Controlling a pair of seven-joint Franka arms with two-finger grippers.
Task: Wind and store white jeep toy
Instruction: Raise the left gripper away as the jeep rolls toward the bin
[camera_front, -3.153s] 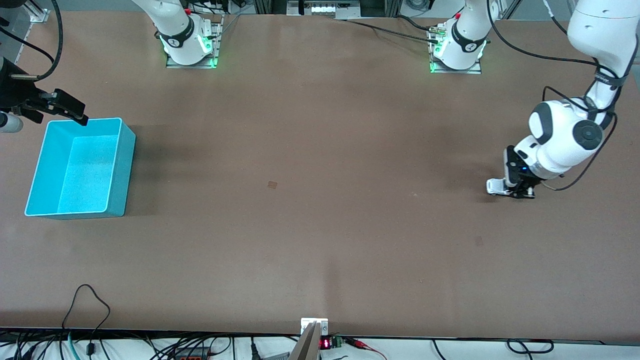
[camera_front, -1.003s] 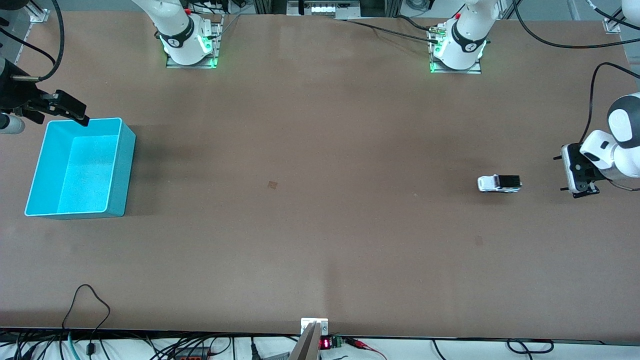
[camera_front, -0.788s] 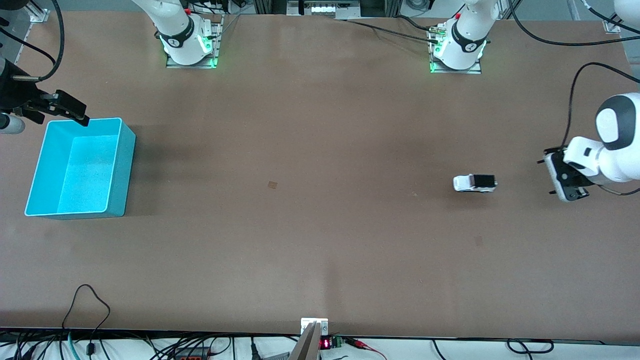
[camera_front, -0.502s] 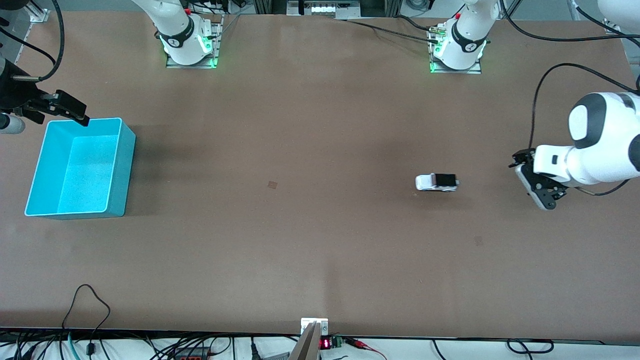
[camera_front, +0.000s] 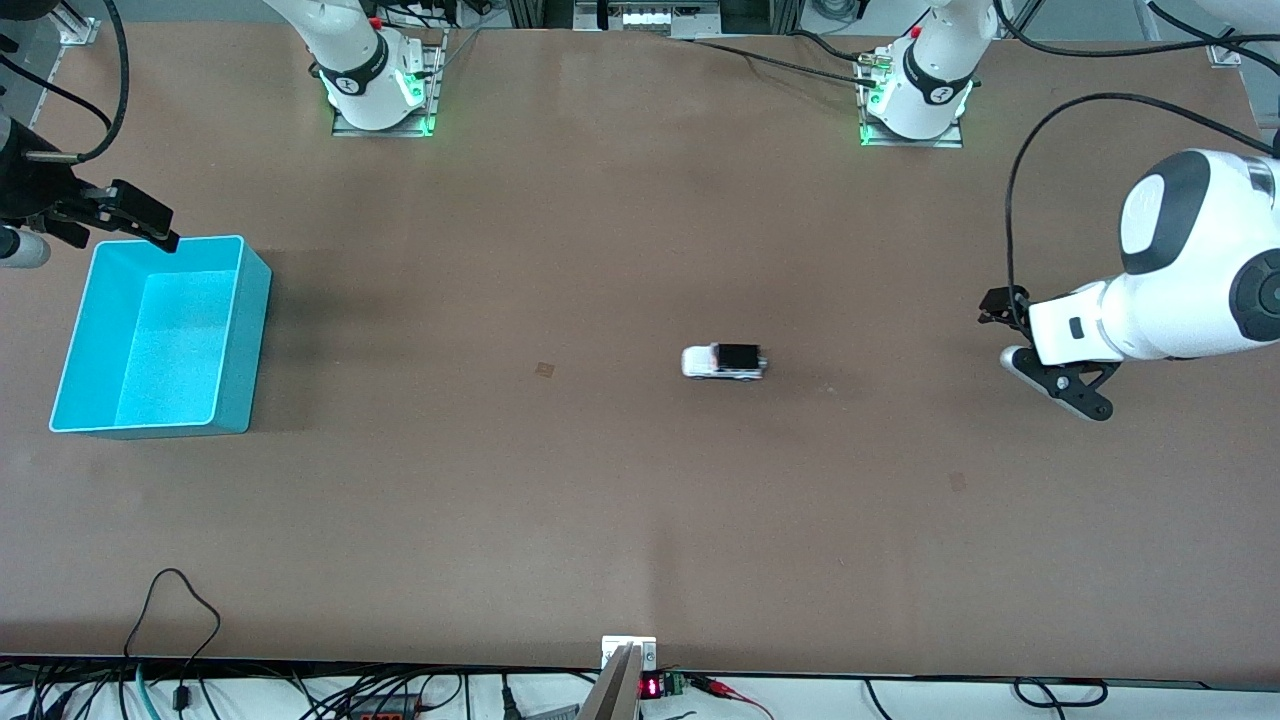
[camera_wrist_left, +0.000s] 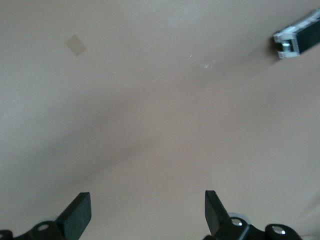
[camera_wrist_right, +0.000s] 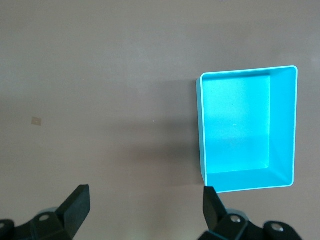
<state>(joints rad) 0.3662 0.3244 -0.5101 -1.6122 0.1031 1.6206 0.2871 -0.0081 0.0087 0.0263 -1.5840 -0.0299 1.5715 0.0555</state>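
White jeep toy (camera_front: 724, 362) alone mid-table

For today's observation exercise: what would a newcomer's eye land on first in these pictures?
Probably the cyan bin, bright and empty at the right arm's end of the table. Next, the white jeep toy, alone near the table's middle. The open left gripper hovers at its own end; the open right gripper waits by the bin.
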